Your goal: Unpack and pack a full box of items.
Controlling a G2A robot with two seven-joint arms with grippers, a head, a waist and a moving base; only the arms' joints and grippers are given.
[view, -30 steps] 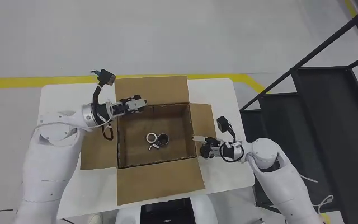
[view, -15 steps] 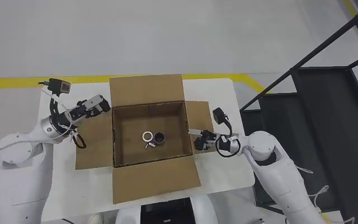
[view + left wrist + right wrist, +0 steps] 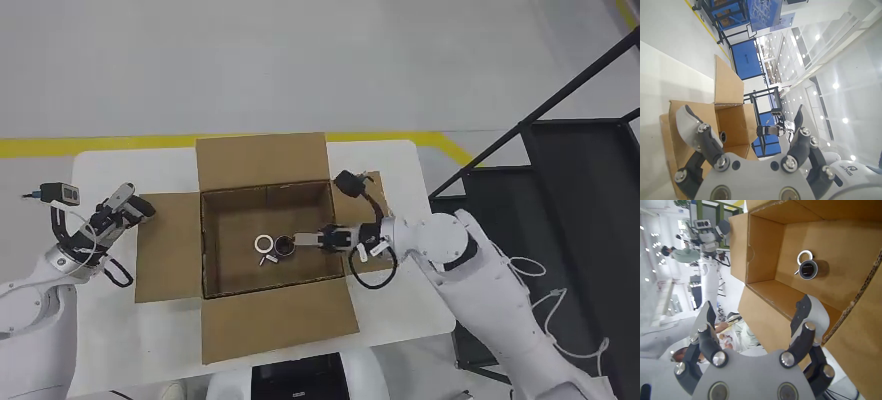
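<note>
One brown corrugated cardboard box (image 3: pixel 232 220) sat open at the centre of the top view on a smooth white table (image 3: pixel 400 170), its four flaps spread flat. On its floor lay three items: one short dark cylinder (image 3: pixel 287 245) with a hollow bore and a bright metal rim, one thin silvery ring (image 3: pixel 264 243) touching it on its left, and one small silvery pin just below them. The right gripper (image 3: pixel 325 240) hung over the box's right part, near the cylinder, its two padded jaws apart and empty. The left gripper (image 3: pixel 125 200) was at the left of the frame, beyond the left flap, jaws likewise apart, holding nothing.
</note>
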